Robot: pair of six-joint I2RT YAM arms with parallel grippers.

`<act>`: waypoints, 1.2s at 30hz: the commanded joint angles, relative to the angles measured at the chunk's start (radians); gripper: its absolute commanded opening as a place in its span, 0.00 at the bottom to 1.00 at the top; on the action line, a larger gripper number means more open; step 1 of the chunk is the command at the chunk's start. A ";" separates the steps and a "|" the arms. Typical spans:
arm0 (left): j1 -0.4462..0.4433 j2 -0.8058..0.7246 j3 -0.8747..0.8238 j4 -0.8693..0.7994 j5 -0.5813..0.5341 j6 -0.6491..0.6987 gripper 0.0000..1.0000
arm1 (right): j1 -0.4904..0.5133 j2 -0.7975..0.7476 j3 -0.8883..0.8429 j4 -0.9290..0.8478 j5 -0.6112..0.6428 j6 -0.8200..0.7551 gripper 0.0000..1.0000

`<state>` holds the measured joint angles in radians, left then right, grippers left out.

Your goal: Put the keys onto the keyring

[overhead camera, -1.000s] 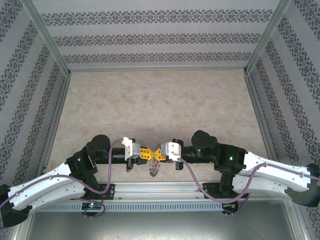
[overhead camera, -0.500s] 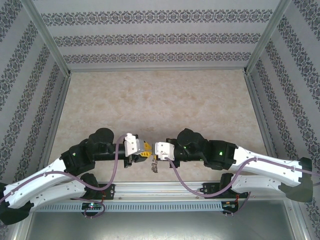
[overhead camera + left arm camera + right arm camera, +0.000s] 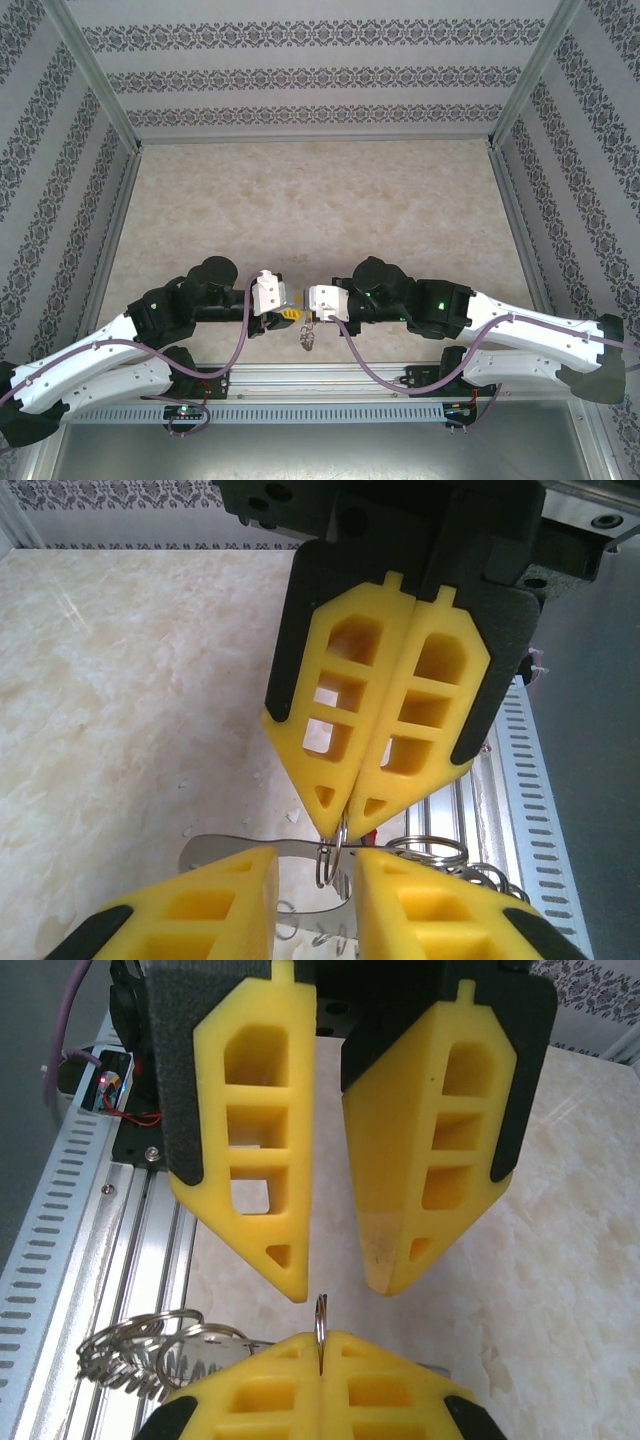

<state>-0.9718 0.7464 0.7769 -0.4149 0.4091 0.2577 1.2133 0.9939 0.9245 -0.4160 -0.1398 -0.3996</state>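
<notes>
- The right gripper (image 3: 310, 312) (image 3: 320, 1348) is pinched shut on a thin loop of the keyring (image 3: 320, 1318); the wire stands edge-on, rising from the seam between its two fingertips
- The rest of the keyring (image 3: 307, 338) dangles below that pinch, above the near edge of the table (image 3: 320, 200), with its fringe of small silver pieces (image 3: 140, 1352) (image 3: 432, 848) bunched to one side
- The left gripper (image 3: 291, 313) (image 3: 315, 868) faces the right one tip to tip, fingers spread and holding nothing; in its own wrist view the pinched loop sits straight ahead, in line with the gap between its fingers
- The loop's long axis runs up and down, and its plane seems to lie along the line joining the two grippers, so the free left side is the nearer one to work on it; the right only has to hold steady
- Against a second ago, the left gripper has opened wider, while the keyring hangs in much the same spot, looking narrower than it did then
</notes>
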 commanded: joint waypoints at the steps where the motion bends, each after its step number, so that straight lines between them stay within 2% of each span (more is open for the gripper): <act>1: -0.021 0.005 0.015 -0.026 -0.015 0.018 0.26 | 0.008 0.000 0.046 0.032 -0.023 -0.003 0.00; 7: -0.022 0.025 0.004 0.001 -0.012 0.017 0.26 | 0.009 0.009 0.047 0.042 -0.050 0.004 0.00; 13: -0.023 0.040 -0.001 0.039 0.000 0.017 0.00 | 0.010 0.005 0.028 0.060 -0.056 0.011 0.00; 15: -0.023 0.034 -0.009 0.060 0.008 0.009 0.00 | 0.010 0.000 0.024 0.058 -0.055 0.013 0.00; 17: -0.023 0.013 -0.025 0.089 0.007 -0.003 0.00 | 0.010 -0.015 0.012 0.067 -0.053 0.017 0.12; 20: -0.024 -0.037 -0.061 0.160 0.021 -0.032 0.00 | 0.009 -0.040 -0.017 0.092 -0.051 0.026 0.21; 27: -0.024 -0.106 -0.147 0.367 0.064 -0.095 0.00 | 0.005 -0.069 -0.055 0.123 -0.058 0.050 0.21; 33: -0.023 -0.108 -0.167 0.429 0.109 -0.109 0.00 | 0.001 -0.087 -0.065 0.126 -0.056 0.059 0.21; 36: -0.023 -0.122 -0.187 0.481 0.134 -0.132 0.00 | -0.003 -0.095 -0.077 0.140 -0.059 0.065 0.18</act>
<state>-0.9829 0.6491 0.5972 -0.0887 0.4805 0.1635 1.2133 0.9127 0.8650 -0.3088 -0.1806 -0.3595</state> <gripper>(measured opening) 0.046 0.186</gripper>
